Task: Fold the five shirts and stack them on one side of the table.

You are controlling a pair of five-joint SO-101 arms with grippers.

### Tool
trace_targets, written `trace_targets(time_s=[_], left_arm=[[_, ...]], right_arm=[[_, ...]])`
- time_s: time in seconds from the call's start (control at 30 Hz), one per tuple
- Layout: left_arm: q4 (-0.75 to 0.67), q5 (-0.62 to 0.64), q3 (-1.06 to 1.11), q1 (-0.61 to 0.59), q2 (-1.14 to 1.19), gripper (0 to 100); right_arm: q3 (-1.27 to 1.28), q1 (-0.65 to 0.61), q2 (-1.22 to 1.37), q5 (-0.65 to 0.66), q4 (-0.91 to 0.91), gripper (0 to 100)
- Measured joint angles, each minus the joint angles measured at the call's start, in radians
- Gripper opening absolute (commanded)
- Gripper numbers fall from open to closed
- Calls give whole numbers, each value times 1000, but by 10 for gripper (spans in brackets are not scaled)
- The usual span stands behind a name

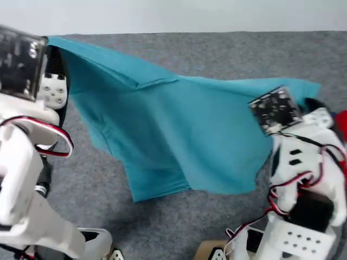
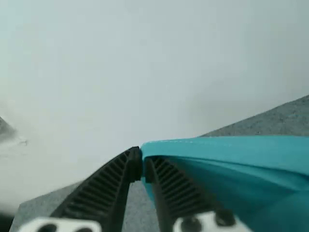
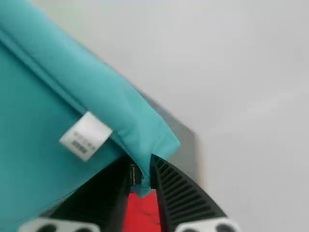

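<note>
Above the grey bench [image 1: 233, 51] in the high view, the teal shirt [image 1: 179, 130] hangs stretched between the two arms. In the left wrist view, the left claw [image 2: 141, 166] is pinched tight on one corner. In the right wrist view, the right claw [image 3: 141, 176] is clamped on another. This looks like the spreading step, and the next move calls for lowering the shirt flat, both arms together.

The shirt [image 1: 179, 135] hangs stretched between my left gripper [image 2: 141, 166] and right gripper [image 3: 142, 174], each clamped on a corner, so it curtains off the middle of the table [image 1: 162, 227]. I see bare grey surface on the near side between the arms, and a strip beyond the shirt. Something red [image 1: 341, 120] lies just beside the right arm, crowding that edge.
</note>
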Motion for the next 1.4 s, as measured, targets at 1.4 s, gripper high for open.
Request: trace_targets(time_s=[1.4], left_arm=[[-272, 12, 399, -49, 542, 5]], right_arm=[[-471, -233, 1033, -78, -97, 11]])
